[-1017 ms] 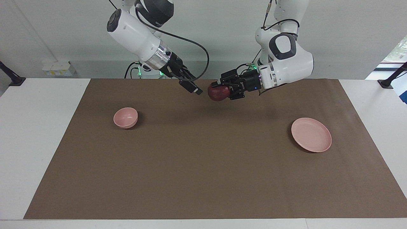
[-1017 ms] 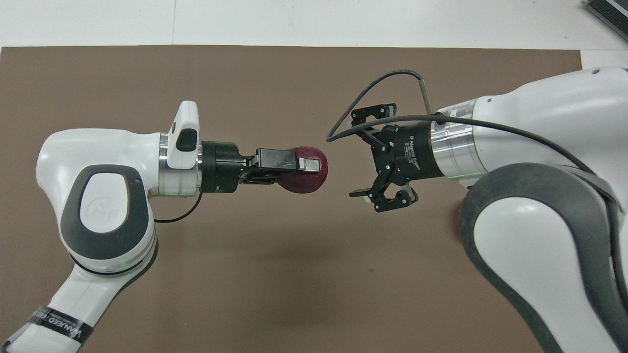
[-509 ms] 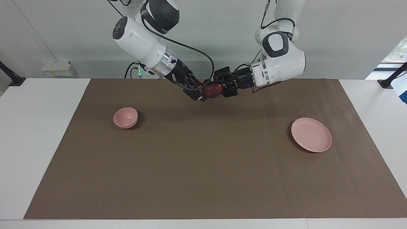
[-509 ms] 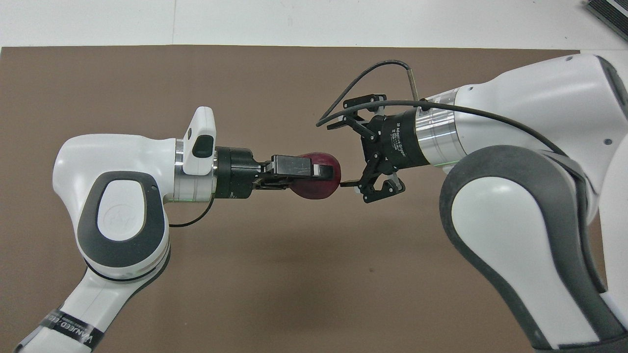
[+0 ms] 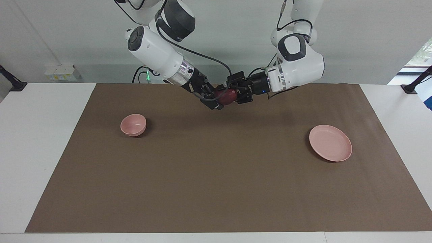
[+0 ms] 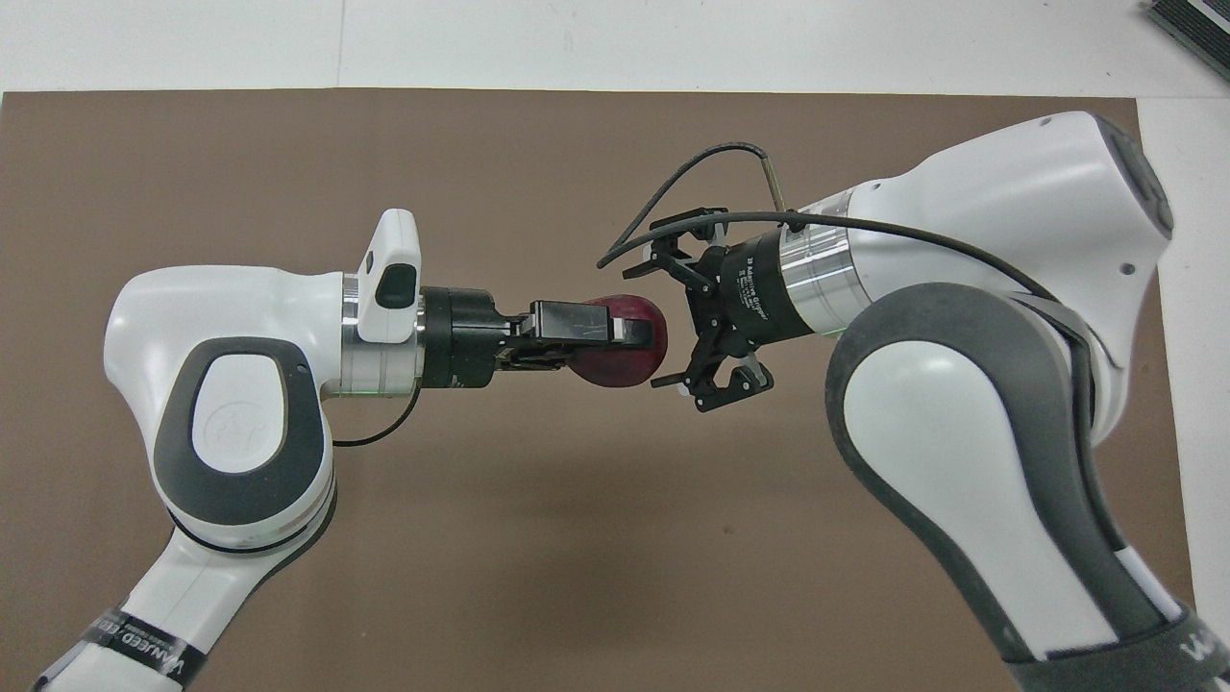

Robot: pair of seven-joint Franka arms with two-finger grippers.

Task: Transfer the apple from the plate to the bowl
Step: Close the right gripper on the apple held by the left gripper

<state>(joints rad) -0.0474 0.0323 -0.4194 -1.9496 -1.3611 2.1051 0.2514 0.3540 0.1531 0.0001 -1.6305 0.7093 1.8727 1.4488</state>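
Two robot arms meet in mid-air over a brown mat [image 5: 216, 175]. The left gripper [image 6: 615, 336] clamps the dark red apple [image 6: 629, 360]; the right gripper [image 6: 673, 322], jaws spread, brackets it. Releasing before the right closes could drop the apple short of the bowl [image 5: 133, 124], well aside; the plate [image 5: 330, 142] sits empty.

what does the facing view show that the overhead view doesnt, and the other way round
Only the facing view shows the bowl toward the right arm's end of the table and the plate toward the left arm's end, both empty on the brown mat, plus how high the claws are above it.

Only the overhead view shows the right claw open, its two fingers spread to either side of the apple.

Both show the left claw shut on the apple in the air over the mat, with the right claw at the apple's free end.
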